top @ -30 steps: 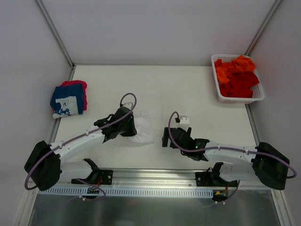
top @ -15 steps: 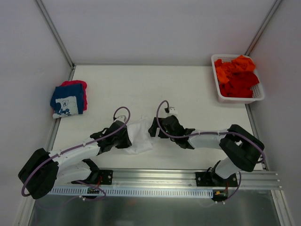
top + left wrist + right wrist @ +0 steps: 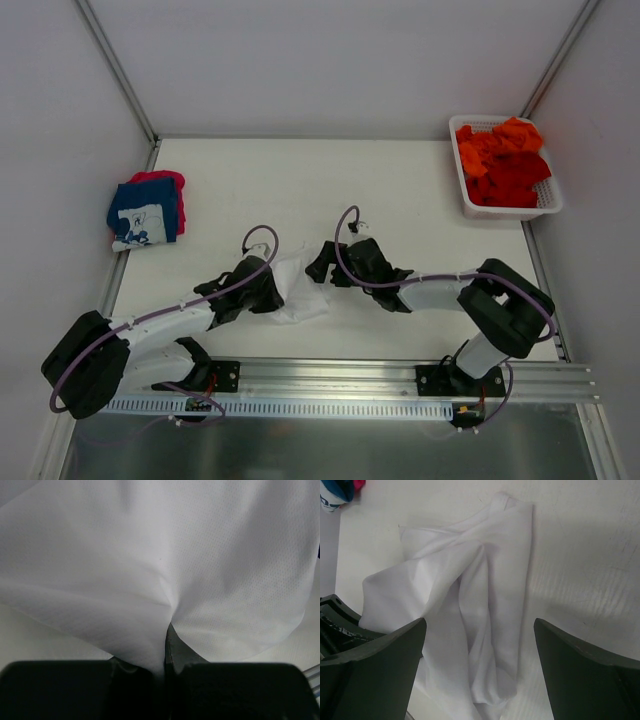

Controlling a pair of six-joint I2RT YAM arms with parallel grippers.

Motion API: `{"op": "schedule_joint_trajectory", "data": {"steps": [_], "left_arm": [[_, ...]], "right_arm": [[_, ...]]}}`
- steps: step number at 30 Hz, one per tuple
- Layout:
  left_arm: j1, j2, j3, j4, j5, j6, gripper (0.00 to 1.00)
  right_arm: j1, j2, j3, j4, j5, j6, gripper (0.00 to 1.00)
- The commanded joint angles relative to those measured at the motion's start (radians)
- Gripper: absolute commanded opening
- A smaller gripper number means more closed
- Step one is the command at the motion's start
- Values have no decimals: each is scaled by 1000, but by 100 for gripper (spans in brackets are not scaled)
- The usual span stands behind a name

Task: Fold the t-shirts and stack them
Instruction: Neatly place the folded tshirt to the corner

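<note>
Top view: left gripper (image 3: pixel 272 290) pinching white t-shirt (image 3: pixel 303 292) near centre of table (image 3: pixel 330 180), likely anchoring edge for fold; right gripper (image 3: pixel 322 264) hovering just beside. Navy tee (image 3: pixel 140 197) lying folded on pink-red tee (image 3: pixel 166 178), far left; print unreadable.
Left wrist: jaws clenching white t-shirt.
Right wrist: jaws spread, grasping nothing, above crumpled white t-shirt.

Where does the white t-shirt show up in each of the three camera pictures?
Top external: the white t-shirt lies low centre, between the two arms.
Left wrist: it fills nearly the whole picture, pinched at bottom centre by the left hand.
Right wrist: crumpled, mid-picture.
Shared landmark: the folded navy t-shirt, at the left edge from above, peeks into the right wrist's top-left corner; the left wrist misses it.
</note>
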Motion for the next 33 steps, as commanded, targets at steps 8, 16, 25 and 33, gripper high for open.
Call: {"op": "schedule_joint_trajectory", "data": {"steps": [8,16,25,33], "left_arm": [[8,34,-15,1,-16,1,0],[8,57,-4,8,-6,5,0],[8,80,-2,20,0,4,0],[8,74,1,26,7,10,0]], "right_arm": [[-12,-52,-36,144,-52,52,93],[-9,-71,-76,177,-58,68,93],[9,-36,-33,174,-103,62,92],[42,-2,-36,90,-45,62,92]]}}
